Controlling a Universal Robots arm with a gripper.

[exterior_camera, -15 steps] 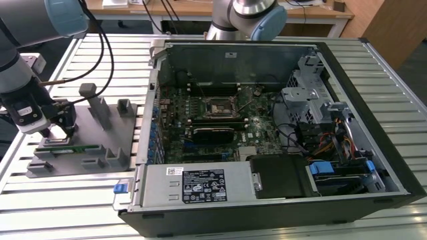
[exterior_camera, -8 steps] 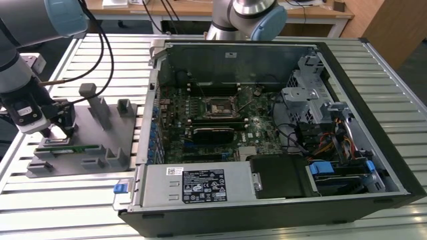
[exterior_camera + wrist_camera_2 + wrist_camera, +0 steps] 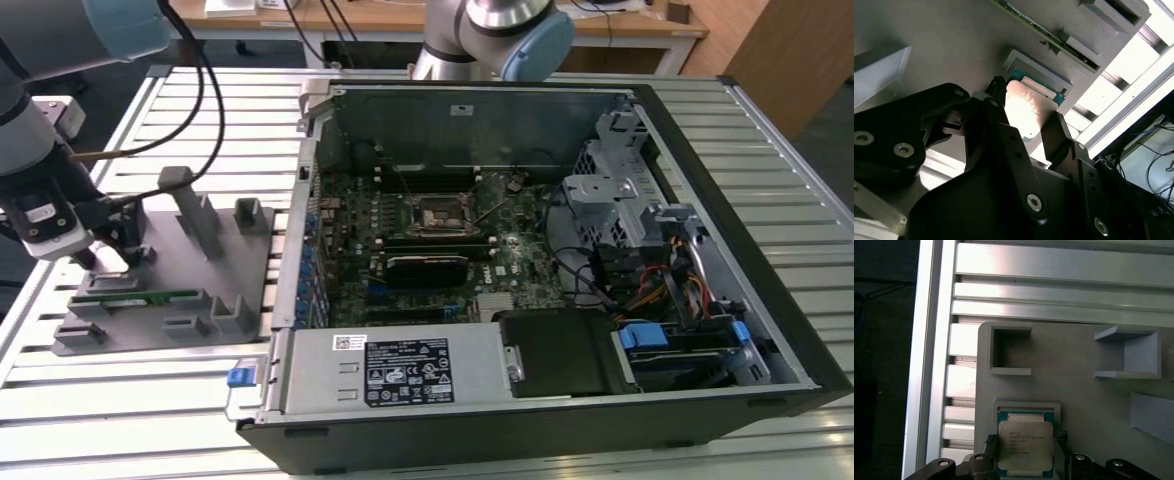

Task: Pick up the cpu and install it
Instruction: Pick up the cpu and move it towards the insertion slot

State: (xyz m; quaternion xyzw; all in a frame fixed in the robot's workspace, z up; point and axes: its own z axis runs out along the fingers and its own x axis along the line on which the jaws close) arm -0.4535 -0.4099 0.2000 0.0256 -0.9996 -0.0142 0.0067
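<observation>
Two fingers [image 3: 991, 444] of the gripper [image 3: 1026, 107] pinched the cpu [image 3: 1025, 442] lying in the gray fixture plate's [image 3: 1079, 405] recess.

This is a robotics lab or workshop. A slotted aluminium worktop [image 3: 160, 400] carries an opened computer case [image 3: 467, 120] with its motherboard [image 3: 441, 230] bare, beside a grey parts fixture [image 3: 174, 260]. A robot arm [image 3: 497, 30] stands behind, and wooden desks [image 3: 641, 28] with trailing cables line the back.

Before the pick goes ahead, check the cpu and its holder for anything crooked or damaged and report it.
Nothing stands out. The cpu lies square in its recess on the grey fixture, and the pincer sits centred over it.
</observation>
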